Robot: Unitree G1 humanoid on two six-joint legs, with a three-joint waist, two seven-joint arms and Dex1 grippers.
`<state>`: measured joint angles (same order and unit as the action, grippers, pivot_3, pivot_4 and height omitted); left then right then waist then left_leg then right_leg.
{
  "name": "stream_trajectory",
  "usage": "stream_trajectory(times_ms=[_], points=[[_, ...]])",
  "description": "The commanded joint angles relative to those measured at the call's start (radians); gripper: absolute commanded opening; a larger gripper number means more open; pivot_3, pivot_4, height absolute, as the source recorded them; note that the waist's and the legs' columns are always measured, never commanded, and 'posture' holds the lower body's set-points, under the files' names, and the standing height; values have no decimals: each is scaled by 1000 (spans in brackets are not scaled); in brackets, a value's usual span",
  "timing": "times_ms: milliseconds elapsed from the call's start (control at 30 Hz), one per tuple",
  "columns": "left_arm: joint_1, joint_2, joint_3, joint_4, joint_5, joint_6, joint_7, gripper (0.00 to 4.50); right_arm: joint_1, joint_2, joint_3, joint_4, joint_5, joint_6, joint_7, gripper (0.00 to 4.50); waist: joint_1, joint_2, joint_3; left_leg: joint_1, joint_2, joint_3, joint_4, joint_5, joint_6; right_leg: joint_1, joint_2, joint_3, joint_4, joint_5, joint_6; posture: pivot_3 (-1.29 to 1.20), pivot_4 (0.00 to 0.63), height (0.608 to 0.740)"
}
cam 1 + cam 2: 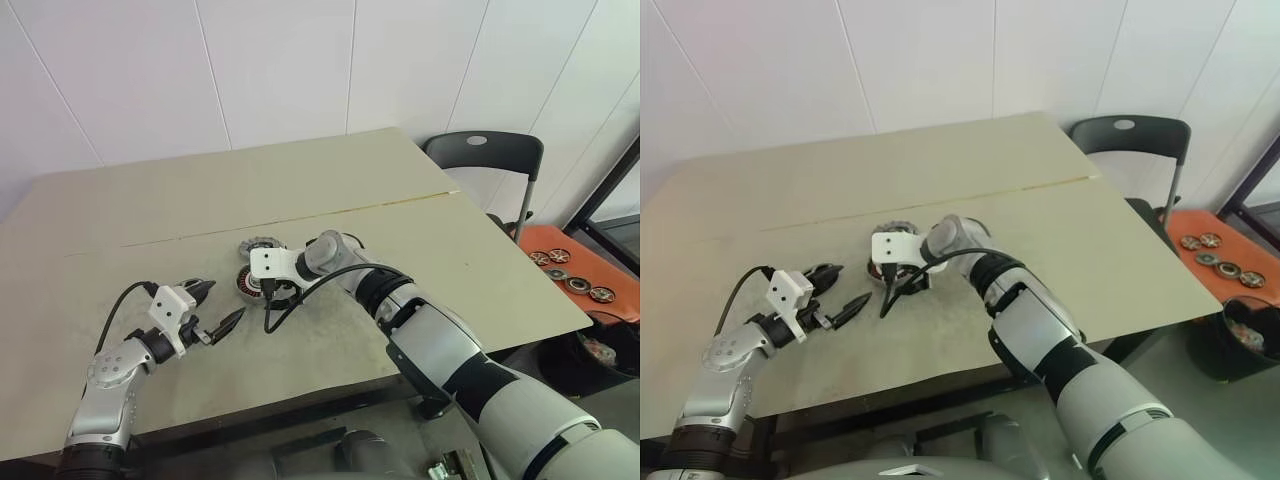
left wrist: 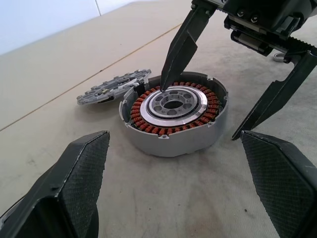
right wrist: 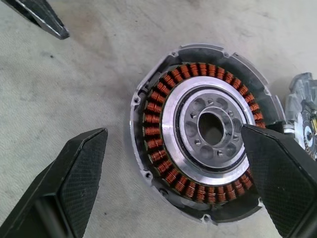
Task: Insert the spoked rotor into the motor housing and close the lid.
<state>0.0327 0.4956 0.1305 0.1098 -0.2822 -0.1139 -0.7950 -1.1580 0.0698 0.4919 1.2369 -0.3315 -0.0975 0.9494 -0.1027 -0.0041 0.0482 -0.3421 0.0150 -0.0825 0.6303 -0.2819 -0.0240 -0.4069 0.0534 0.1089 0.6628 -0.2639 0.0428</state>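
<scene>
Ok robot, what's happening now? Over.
Both grippers open: left waiting, right astride motor housing. Rotor seated inside. Lid lies beside housing. Nothing blocking.

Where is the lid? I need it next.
The lid lies flat on the table, just behind the motor housing, near the right claw.

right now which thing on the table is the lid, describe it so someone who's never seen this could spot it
Start at the beige table and find the round grey metal motor housing with its ring of copper windings, under the open right gripper. The lid is the flat silvery-grey metal disc lying on the table just beside that housing. Unlike the housing it is thin, has a notched edge and shows no copper.
</scene>
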Motion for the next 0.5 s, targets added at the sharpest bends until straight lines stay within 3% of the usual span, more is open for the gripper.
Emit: stream_trajectory(times_ms=[33,100,300,500], points=[[-23,3,5,-24,1,-16,6,4500,7,12,-16,3,-1,6,29,4289,0,0,0,0,0,0,0,0,0,0,0,0,0,0,1,0,0,740],[-23,2,4,-26,1,-16,7,4500,22,11,-17,4,-3,7,45,3886,0,0,0,0,0,0,0,0,0,0,0,0,0,0,1,0,0,740],[-24,-2,3,-31,5,-13,12,4500,44,8,-32,-9,-4,8,72,2014,1,0,-1,1,0,0,0,0,0,1,0,0,0,0,1,0,0,740],[-30,-6,-1,-30,8,-12,15,4500,60,9,-37,-33,-10,2,79,1963,-2,0,-1,2,0,-1,0,0,0,2,0,-1,2,-1,-2,0,0,740]])
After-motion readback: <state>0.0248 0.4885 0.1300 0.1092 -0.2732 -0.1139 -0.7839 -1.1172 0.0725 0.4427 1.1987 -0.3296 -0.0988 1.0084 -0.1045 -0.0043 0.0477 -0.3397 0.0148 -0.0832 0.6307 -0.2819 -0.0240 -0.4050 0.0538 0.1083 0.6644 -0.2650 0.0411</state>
